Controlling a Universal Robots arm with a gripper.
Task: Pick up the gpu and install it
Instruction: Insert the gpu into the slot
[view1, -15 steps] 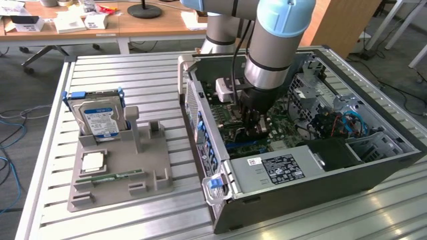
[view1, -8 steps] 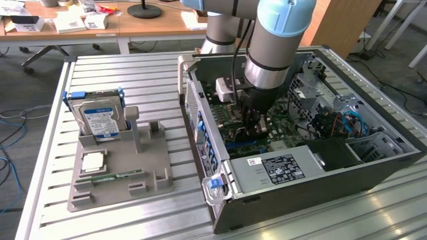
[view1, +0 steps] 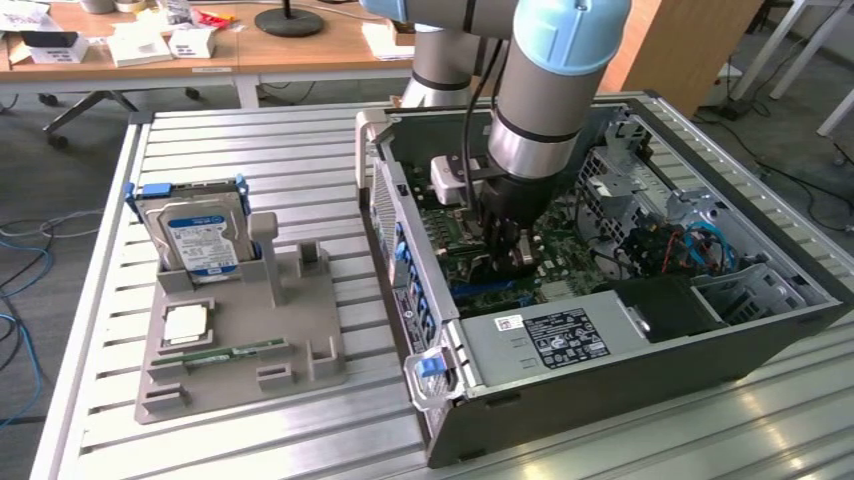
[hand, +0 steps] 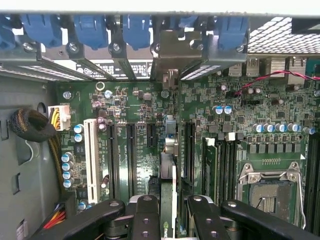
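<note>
Inside the open computer case (view1: 641, 390): the gripper (view1: 511, 258) hangs low over the green motherboard (hand: 135, 97), with the power supply (view1: 547, 335) just beside it.
Gripper: its black fingers (hand: 145, 217) are clenched on the gpu (hand: 168, 185), one on each face.
Gpu: it stands upright and edge-on between the fingers. Its silver end bracket (hand: 172, 47) is at the case's rear slot openings. Its lower edge is over an expansion slot, but I cannot tell whether it is seated.
Processor socket (hand: 270, 190): near the gripper, on the same board.
Surface: a slotted aluminium table (view1: 267, 150) carries the case, which lies on its side.
Grey parts holder (view1: 307, 360): well apart from the gripper, outside the case on the exterior view's left. It holds an upright hard drive (view1: 200, 240), a processor chip (view1: 187, 322) and a memory stick (view1: 220, 350).
Room: wooden desks (view1: 307, 55) stand beyond the table, past the arm. A black lamp base (view1: 290, 20) sits on one of them. The carpet floor (view1: 67, 180) is grey, with loose cables (view1: 20, 240) trailing across it.
</note>
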